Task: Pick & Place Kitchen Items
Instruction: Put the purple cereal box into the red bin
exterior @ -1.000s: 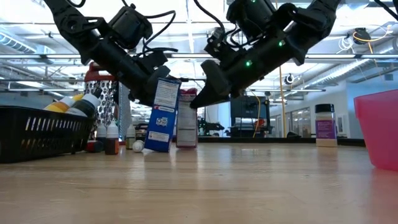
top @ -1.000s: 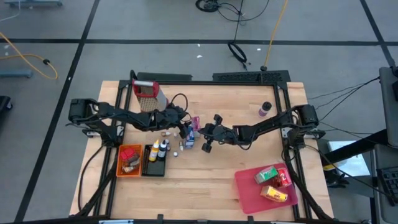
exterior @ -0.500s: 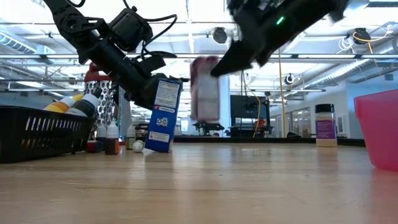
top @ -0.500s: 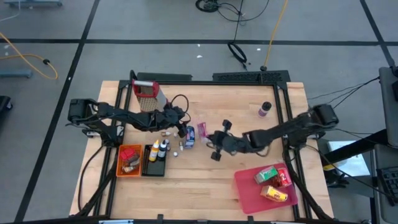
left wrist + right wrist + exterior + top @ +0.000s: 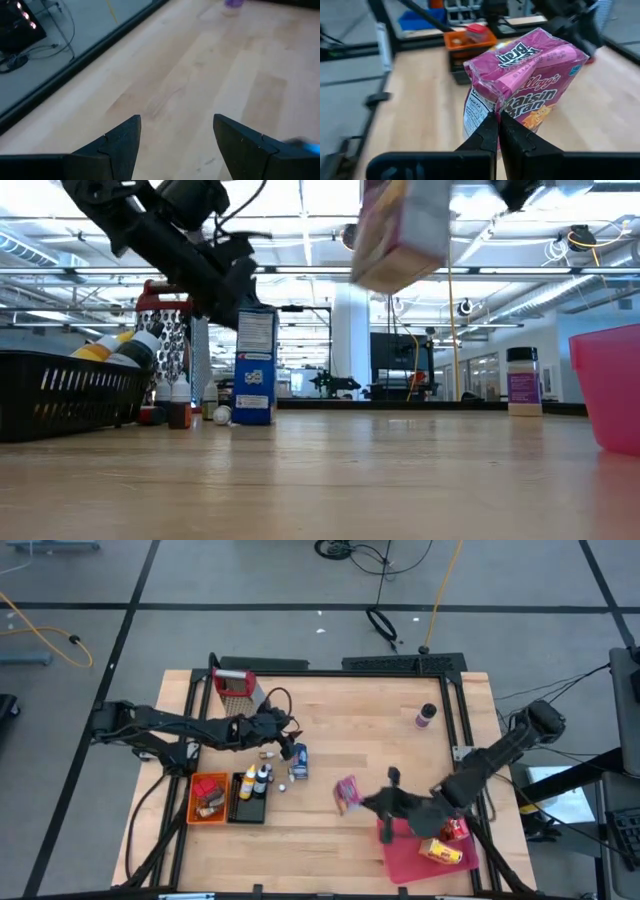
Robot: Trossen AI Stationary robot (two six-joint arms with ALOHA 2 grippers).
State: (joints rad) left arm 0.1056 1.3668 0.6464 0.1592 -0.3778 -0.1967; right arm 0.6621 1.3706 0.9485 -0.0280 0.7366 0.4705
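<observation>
the pale wooden table top (image 5: 330, 720) looks smooth and matt, with faint grain and plank seams. the pink printed cardboard cereal carton (image 5: 520, 95) is glossy and creased near its pinched edge. the matt black plastic-looking fingers (image 5: 487, 137) of the right gripper (image 5: 498, 131) are pressed together on it. the blue printed cardboard carton (image 5: 254, 367) is smooth. the red-topped grater (image 5: 237, 692) has dull perforated metal. the pink tray (image 5: 400, 858) and orange bin (image 5: 195, 788) look like smooth plastic.
</observation>
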